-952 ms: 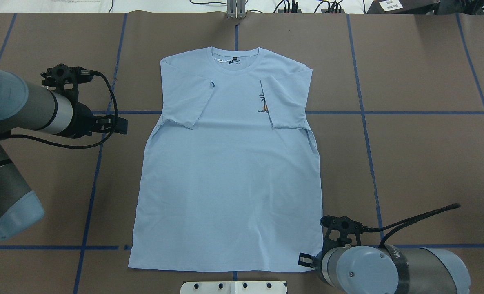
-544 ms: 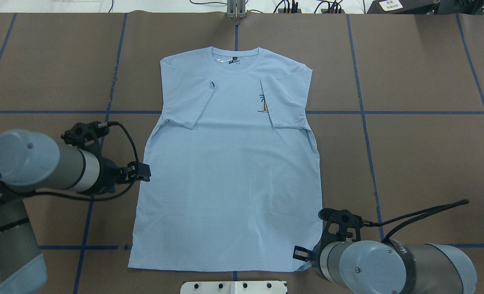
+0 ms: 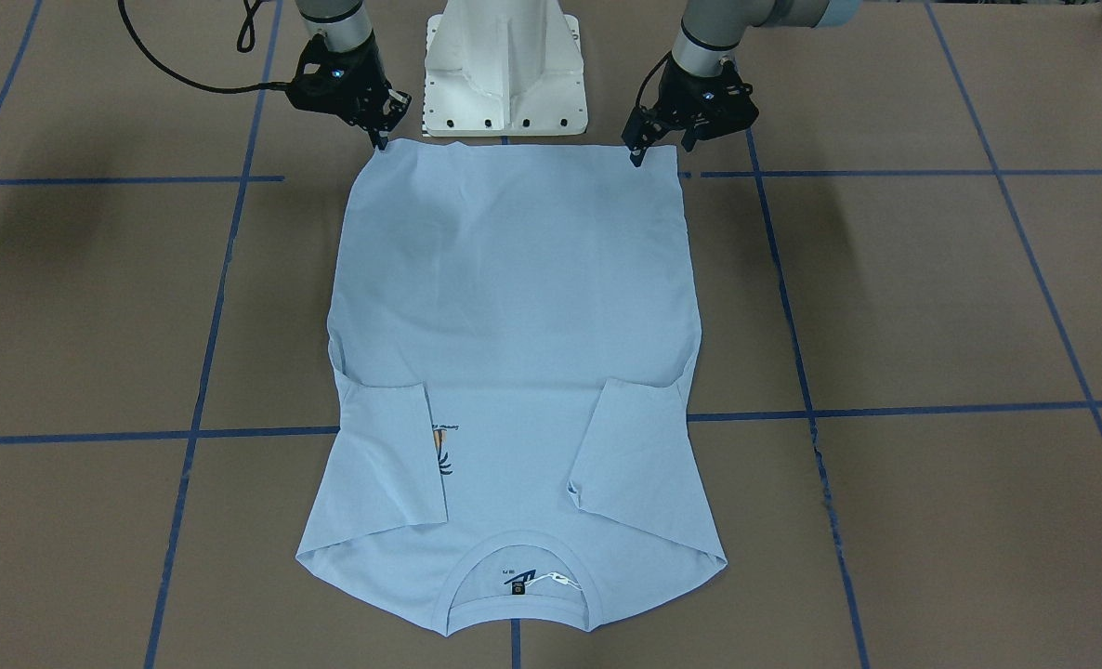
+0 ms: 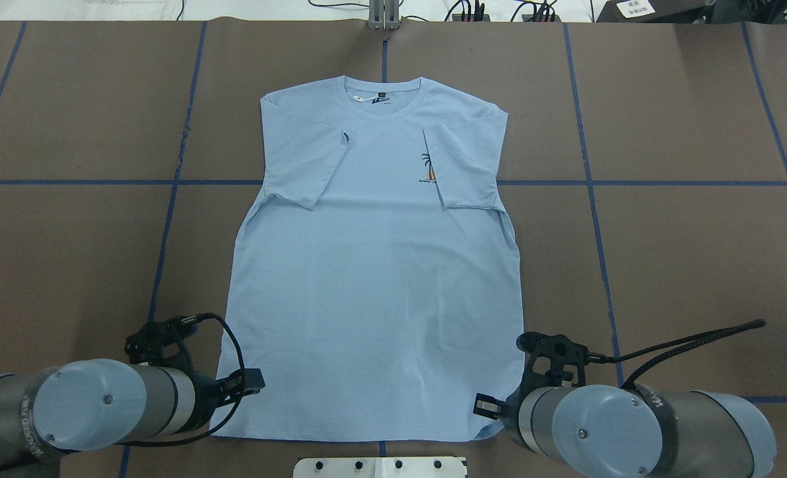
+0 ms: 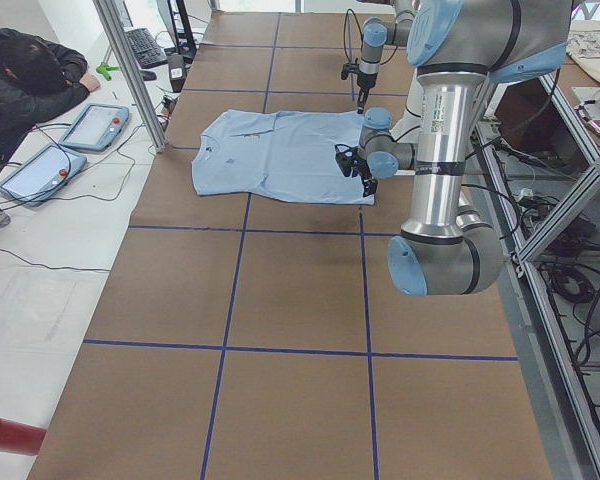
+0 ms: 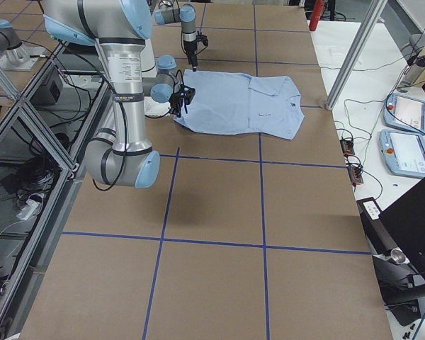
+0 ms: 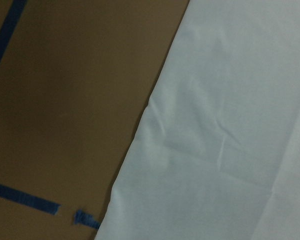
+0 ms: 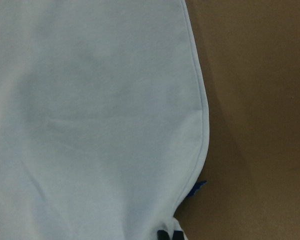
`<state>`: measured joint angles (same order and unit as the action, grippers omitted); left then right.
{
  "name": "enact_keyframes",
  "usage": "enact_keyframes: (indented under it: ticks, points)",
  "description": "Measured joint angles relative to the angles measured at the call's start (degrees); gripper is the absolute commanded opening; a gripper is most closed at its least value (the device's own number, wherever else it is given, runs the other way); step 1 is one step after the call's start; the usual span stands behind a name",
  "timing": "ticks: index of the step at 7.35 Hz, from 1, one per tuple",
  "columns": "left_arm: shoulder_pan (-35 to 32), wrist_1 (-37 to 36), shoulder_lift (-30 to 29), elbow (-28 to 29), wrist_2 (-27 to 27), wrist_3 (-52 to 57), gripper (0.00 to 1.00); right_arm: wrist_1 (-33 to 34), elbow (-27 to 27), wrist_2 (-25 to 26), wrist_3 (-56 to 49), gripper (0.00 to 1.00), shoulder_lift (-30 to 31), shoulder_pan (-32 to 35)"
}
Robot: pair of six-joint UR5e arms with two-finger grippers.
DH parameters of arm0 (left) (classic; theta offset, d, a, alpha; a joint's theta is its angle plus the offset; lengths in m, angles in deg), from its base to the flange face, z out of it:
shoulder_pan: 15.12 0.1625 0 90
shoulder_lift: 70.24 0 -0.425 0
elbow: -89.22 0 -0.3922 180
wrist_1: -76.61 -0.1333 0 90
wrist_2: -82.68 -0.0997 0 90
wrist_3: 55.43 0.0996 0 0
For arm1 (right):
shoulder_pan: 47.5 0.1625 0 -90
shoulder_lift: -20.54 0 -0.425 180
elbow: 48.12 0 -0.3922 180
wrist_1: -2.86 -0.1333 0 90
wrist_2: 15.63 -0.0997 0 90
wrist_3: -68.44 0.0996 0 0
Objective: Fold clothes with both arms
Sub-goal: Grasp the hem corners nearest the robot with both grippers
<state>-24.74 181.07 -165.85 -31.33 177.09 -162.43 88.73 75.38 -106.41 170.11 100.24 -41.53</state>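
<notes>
Brown table [image 4: 665, 265] bears a light blue T-shirt [image 4: 373, 299] lying flat, sleeves folded in, hem nearest the robot.
Soft, light, limp cloth: pinch the hem corners, where the left gripper [image 3: 637, 156] and right gripper [image 3: 381, 139] sit; the left is open, the right closed.

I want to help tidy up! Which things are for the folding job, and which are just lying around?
For the job: light blue T-shirt, left arm, right arm.
Just lying about: white pedestal base, two tablets.
</notes>
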Motion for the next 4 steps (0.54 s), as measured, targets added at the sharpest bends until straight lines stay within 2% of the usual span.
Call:
enact_keyframes:
  ticks: [2,4]
  points:
    - [2.3,-0.1,1.2,0.9,-0.6,-1.9,0.91,0.0,-0.1,0.0,-0.3,0.0,0.0,0.3]
    - [2.7,-0.2,1.6,1.8,-0.8,-2.2,0.81,0.0,-0.1,-0.1,-0.5,0.0,0.0,0.7]
